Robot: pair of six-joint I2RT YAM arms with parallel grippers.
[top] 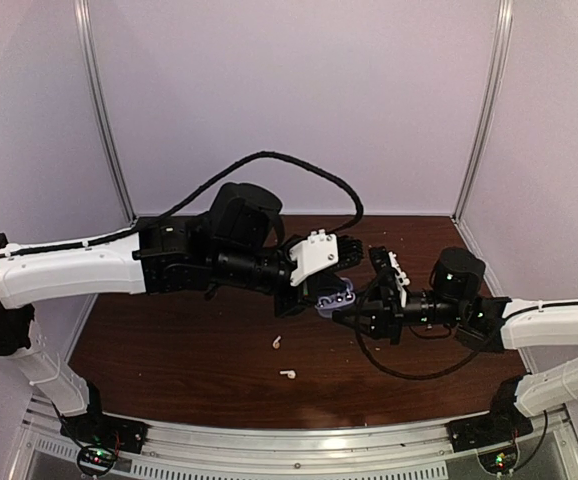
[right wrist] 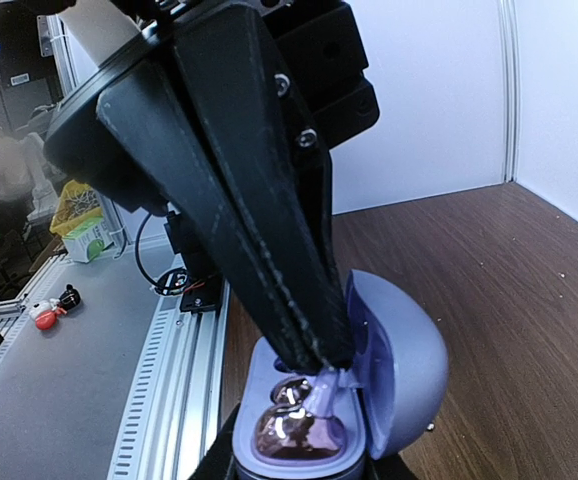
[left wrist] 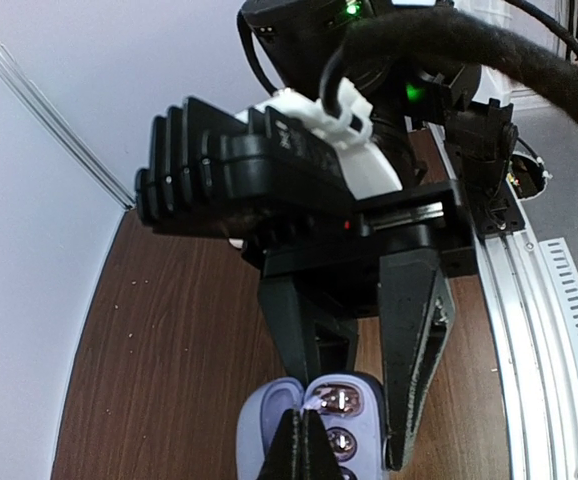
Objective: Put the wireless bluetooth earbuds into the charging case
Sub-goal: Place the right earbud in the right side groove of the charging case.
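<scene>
Looming closest, left gripper (right wrist: 314, 355) is pinching shut on a purple earbud (right wrist: 324, 388), aiming it into the open charging case (right wrist: 399, 370), which right gripper (left wrist: 354, 420) is clamping, seemingly to steady it; two white earbuds (top: 277, 342) (top: 288, 375) are waiting near-left on the table (top: 169, 350)

Left gripper (left wrist: 304, 425), bottom edge: jaws closed to a point, pinching a tiny pale earbud (left wrist: 314, 403) over the open lavender case (left wrist: 259, 430). Three shiny wells are visible inside the case. Right gripper (left wrist: 354, 420) faces the camera, its fingers (left wrist: 414, 350) clasping the case from either side. Brown table (left wrist: 169, 340) beneath. Metal rail (left wrist: 529, 330) at right.
</scene>
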